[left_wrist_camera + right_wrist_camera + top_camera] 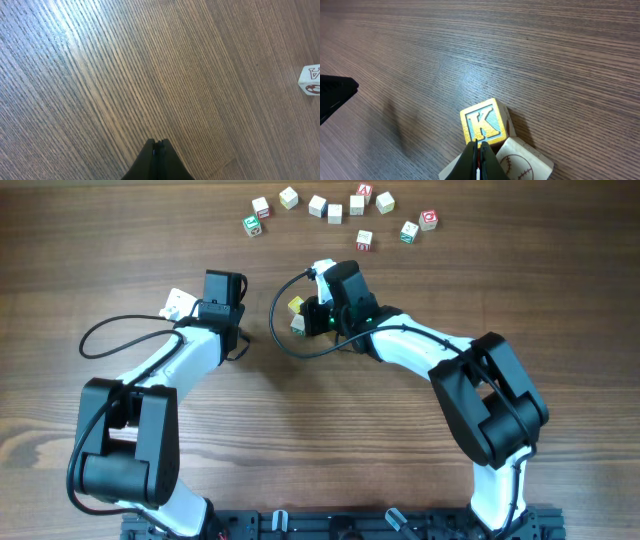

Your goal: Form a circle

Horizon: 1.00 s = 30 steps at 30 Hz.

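Several letter cubes (318,205) on wood-grain table (100,240)

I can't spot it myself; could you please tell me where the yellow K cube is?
In the right wrist view, the yellow K cube sits ahead of the shut right gripper, beside a pale cube.

A yellow letter K marks the yellow cube (482,125).

The circle (335,211) is only an open arc, roughly ten pale wooden cubes with red or green marks, loosely spaced. Well apart from it lie a yellow-faced K cube (482,125) and a pale baseball-marked cube (522,161) — side by side.
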### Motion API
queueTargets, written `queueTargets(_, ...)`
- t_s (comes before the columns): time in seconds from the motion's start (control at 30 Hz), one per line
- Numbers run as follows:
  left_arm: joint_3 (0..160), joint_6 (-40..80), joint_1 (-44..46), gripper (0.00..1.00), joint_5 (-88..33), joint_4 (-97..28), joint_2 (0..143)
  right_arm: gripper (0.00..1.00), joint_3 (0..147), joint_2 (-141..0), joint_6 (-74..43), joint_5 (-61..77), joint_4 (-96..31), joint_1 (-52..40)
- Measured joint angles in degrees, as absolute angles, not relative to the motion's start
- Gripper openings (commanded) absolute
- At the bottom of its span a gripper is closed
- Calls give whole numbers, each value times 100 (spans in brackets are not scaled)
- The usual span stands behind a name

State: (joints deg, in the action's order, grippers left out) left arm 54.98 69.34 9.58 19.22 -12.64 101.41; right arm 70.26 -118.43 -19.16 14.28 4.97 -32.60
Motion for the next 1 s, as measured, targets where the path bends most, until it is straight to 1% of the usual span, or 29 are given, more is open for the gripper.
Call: queueTargets(1.0,5498,6934,958,4,1922,-1286,10141,5,7026,-11937,-1914,1431,506,-3260)
